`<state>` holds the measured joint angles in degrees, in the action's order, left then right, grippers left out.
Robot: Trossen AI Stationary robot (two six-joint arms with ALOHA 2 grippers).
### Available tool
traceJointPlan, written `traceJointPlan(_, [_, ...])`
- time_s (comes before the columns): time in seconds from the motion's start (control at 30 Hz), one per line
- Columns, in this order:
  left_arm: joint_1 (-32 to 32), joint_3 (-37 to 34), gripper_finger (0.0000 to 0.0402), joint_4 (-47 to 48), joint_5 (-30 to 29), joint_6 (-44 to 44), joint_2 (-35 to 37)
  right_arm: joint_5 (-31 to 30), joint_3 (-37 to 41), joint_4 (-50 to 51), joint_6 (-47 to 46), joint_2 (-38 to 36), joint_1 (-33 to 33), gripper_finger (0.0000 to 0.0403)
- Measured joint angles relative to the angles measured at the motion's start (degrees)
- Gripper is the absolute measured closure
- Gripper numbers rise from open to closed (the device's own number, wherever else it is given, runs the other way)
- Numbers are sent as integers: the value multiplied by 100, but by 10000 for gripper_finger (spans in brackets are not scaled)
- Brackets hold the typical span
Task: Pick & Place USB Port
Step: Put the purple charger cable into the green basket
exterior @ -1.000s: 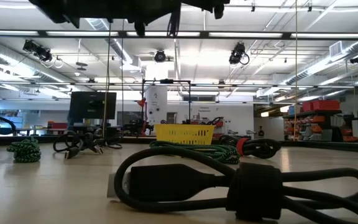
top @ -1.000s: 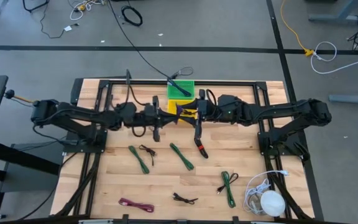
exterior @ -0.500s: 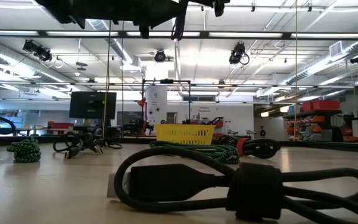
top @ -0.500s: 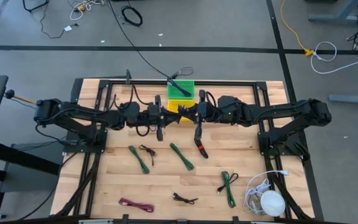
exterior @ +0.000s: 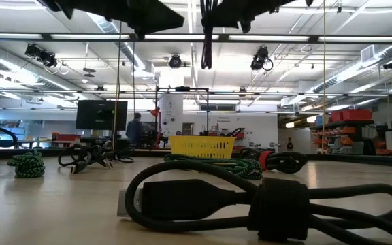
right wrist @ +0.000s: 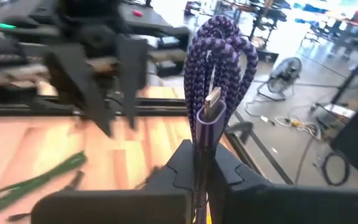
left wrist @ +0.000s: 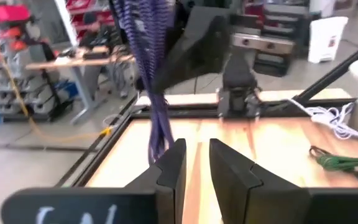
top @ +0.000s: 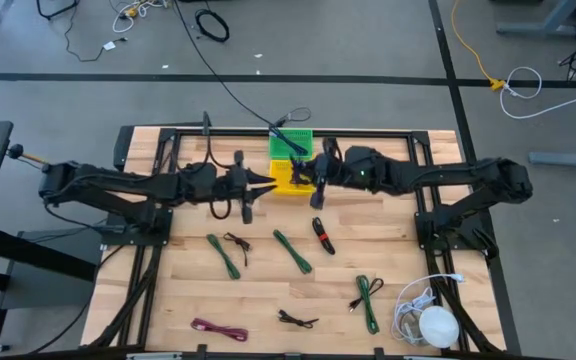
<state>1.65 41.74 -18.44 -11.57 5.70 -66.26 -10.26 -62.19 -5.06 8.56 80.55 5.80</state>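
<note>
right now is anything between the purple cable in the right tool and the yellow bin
Nothing visible. The right tool is shut on the purple cable high up, over the yellow bin in the high view. The left tool hangs open, close by, not across the path.

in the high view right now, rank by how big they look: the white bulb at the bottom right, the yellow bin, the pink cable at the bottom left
1. white bulb and yellow bin: look alike; the arms partly cover the bin, so unranked.
2. pink cable: thinnest, smallest.
</note>
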Motion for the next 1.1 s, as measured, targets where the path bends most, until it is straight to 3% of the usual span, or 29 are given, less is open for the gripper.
traceJointPlan(0.2, [-64, -2, 324, 1250, -9, -544, 393, 549, 0, 13, -91, 0, 921, 393])
traceJointPlan(0.27, [-102, -2, 324, 1501, -7, -658, 393, 876, -2, -48, -169, 63, 1314, 393])
traceJointPlan(0.47, [-211, -4, 324, 1840, 72, -847, 219, 1040, -2, -82, -210, 548, 2051, 393])
traceJointPlan(0.67, [-258, -4, 324, 1801, 133, -851, 55, 1241, -124, -90, -134, 1188, 2295, 393])
traceJointPlan(1.1, [-268, -4, 324, 1848, 133, -1000, -178, 938, -1841, 1388, 800, 2531, 2309, 393])
